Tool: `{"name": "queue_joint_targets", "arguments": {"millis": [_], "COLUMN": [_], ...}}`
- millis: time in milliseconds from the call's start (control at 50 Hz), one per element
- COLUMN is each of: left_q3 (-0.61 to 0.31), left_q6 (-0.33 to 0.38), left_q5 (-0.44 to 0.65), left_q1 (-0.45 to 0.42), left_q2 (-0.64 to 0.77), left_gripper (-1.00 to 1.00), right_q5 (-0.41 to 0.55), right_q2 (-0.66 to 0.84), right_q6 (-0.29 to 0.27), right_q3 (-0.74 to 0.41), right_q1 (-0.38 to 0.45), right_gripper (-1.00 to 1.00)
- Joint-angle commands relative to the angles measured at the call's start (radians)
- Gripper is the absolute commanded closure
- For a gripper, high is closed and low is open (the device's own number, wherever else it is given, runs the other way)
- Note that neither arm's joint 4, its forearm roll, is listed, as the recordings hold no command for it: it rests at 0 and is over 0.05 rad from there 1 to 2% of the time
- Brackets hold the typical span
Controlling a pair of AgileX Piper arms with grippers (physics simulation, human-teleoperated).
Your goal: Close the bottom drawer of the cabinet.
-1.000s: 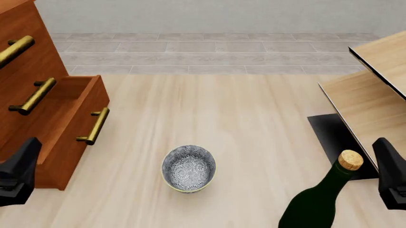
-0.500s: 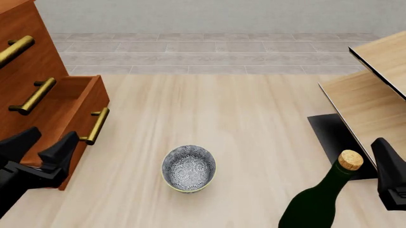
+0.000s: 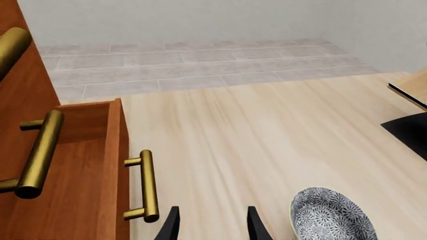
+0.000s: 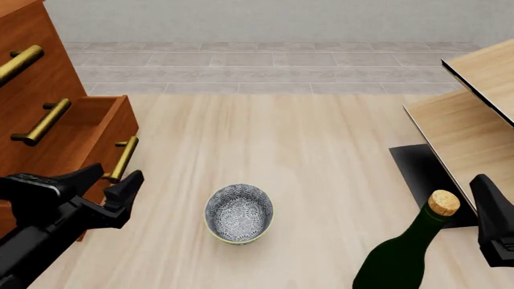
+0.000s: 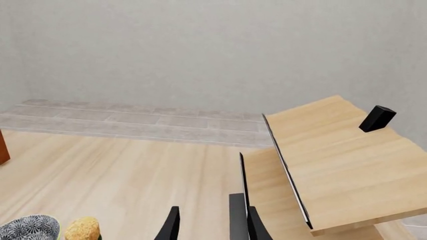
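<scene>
The reddish-brown cabinet (image 4: 32, 84) stands at the left with three brass bar handles. Its bottom drawer (image 4: 92, 150) is pulled out toward the table's middle, its handle (image 4: 122, 159) facing right. My left gripper (image 4: 111, 179) is open and empty, just in front of the drawer's front face and below the handle, not touching it. In the left wrist view the handle (image 3: 148, 185) sits close beside the open left gripper (image 3: 212, 227), with the drawer front (image 3: 122, 165) next to it. My right gripper (image 4: 494, 223) rests at the lower right edge; the right wrist view shows its fingers (image 5: 172, 222) apart, holding nothing.
A blue-patterned bowl (image 4: 238, 212) sits in the near middle, also visible as the bowl (image 3: 330, 217). A dark green corked bottle (image 4: 410, 253) stands at the lower right. Pale wooden furniture with black edging (image 4: 466, 129) and a black mat (image 4: 418, 174) fill the right side.
My left gripper has come up from the lower left corner and moved right, now beside the bottom drawer's handle. The right gripper, bowl, bottle and drawer have not moved.
</scene>
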Motion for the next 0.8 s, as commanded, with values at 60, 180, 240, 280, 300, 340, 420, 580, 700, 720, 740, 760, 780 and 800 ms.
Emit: {"name": "queue_joint_targets", "arguments": {"millis": [60,180,240,280,300,340,420,580,700,720,740,760,780,800], "left_q3": [0.000,0.000,0.000,0.000,0.000,0.000,0.000,0.000,0.000,0.000,-0.001,-0.001,0.000,0.000], "left_q6": [-0.045,-0.079,-0.093,-0.099,-0.102,-0.108,-0.123,-0.157,-0.168,-0.170,-0.176,-0.176,-0.175,-0.175], "left_q5": [-0.218,-0.250,-0.262,-0.262,-0.263,-0.263,-0.264,-0.266,-0.266,-0.266,-0.266,-0.266,-0.266,-0.266], "left_q1": [-0.017,-0.012,-0.012,-0.011,-0.011,-0.012,-0.016,-0.012,-0.011,-0.006,0.000,0.003,0.012,0.015], "left_q2": [0.254,0.301,0.319,0.322,0.324,0.324,0.326,0.344,0.354,0.356,0.359,0.361,0.362,0.364], "left_gripper": [-1.00,-1.00,-1.00,-1.00,-1.00,-1.00,-1.00,-1.00,-1.00,-1.00,-1.00,-1.00,-1.00,-1.00], "right_q5": [-0.004,-0.002,-0.005,-0.005,-0.005,-0.006,-0.006,-0.006,-0.007,-0.008,-0.008,-0.008,-0.007,-0.007], "right_q2": [0.000,0.000,0.000,0.000,0.000,0.000,0.000,0.000,0.000,0.000,0.000,0.000,0.000,0.000], "right_q6": [-0.001,0.000,0.000,0.000,0.000,0.000,0.001,0.001,0.001,0.001,0.001,0.002,0.002,0.002], "right_q3": [0.002,-0.001,0.002,0.001,0.001,0.001,0.001,0.001,0.001,0.001,0.001,0.002,0.001,0.001], "right_q1": [0.004,0.006,0.007,0.008,0.009,0.010,0.011,0.013,0.014,0.014,0.015,0.015,0.015,0.015], "right_gripper": [-1.00,-1.00,-1.00,-1.00,-1.00,-1.00,-1.00,-1.00,-1.00,-1.00,-1.00,-1.00,-1.00,-1.00]}}
